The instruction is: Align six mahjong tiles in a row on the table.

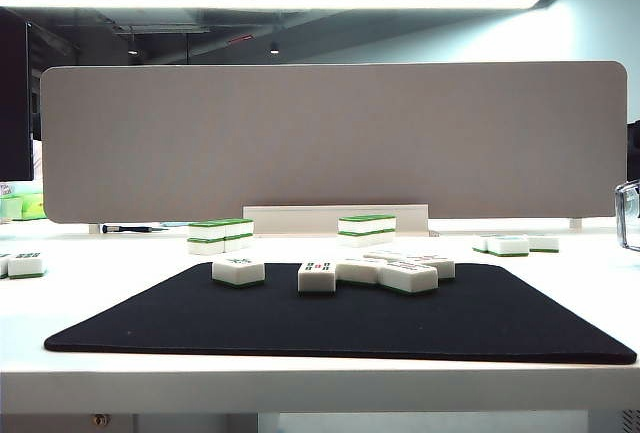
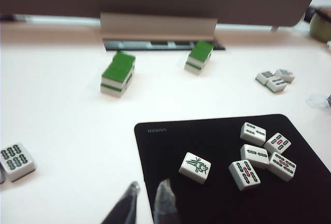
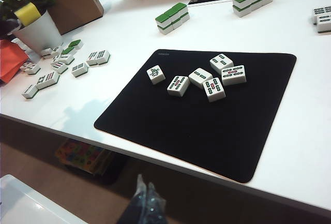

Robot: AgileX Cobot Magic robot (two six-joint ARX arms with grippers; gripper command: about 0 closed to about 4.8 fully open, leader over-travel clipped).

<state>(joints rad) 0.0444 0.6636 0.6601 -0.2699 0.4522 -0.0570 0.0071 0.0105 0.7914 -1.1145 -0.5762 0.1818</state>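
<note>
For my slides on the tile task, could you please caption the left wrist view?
Shut left gripper hovers at the black mat's corner near six loose mahjong tiles.

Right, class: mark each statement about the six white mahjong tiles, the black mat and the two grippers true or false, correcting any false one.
1. All six white mahjong tiles lie on the black rectangular mat. True.
2. The six tiles already form one straight row. False: five cluster together, and the bird-marked tile sits apart.
3. The left gripper holds a tile. False: it is shut, empty, over the mat's near corner.
4. The right gripper is shut, below the white table edge. True.
5. Green-topped tile stacks stand beyond the mat. True.
</note>
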